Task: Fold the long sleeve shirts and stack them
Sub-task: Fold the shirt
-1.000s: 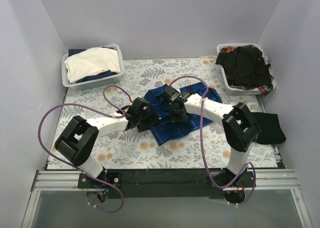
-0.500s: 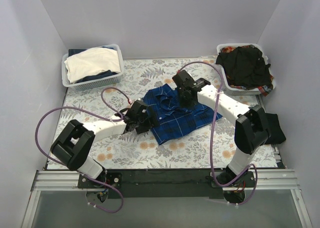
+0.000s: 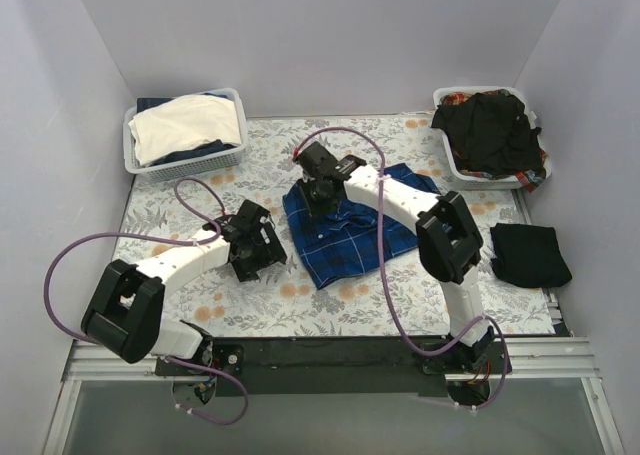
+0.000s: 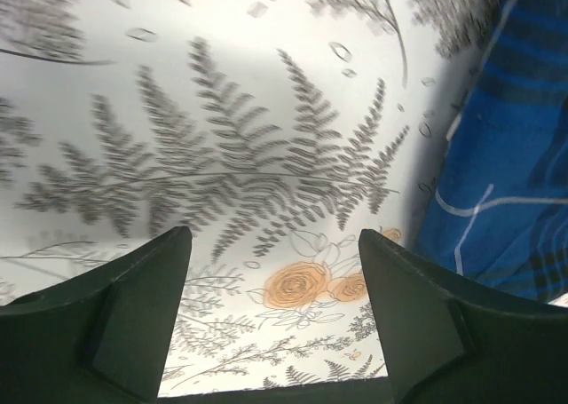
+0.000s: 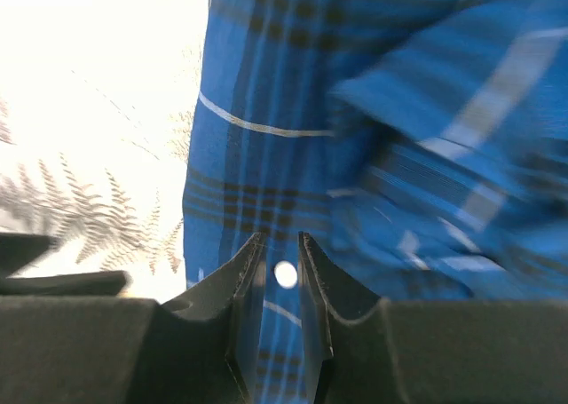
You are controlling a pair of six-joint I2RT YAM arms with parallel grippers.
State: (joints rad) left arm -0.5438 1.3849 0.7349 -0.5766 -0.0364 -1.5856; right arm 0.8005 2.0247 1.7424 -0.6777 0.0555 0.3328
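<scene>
Nearest the arm bases, a folded black shirt [image 3: 530, 253] lies on the table [image 3: 330, 310], well to the right of the plaid shirt [image 3: 350, 240]. The plaid shirt sits mid-table, partly folded, its long axis seemingly running from near-left to far-right. Just left of it hangs the left gripper [image 3: 257, 250], fingers spread wide over bare tablecloth; in its wrist view the shirt's edge shows at the right, so the cloth lies to its right and apart from it. The right gripper [image 3: 320, 195] is low over the plaid shirt's far-left corner, fingers nearly pressed together with only a slit between them; I cannot tell whether cloth is pinched there. The right arm is thus the one on the shirt, and the next fold likely turns on that left edge. Beyond the plaid shirt, a basket [image 3: 190, 165] stands far-left and another [image 3: 462, 175] far-right, holding more clothes.
</scene>
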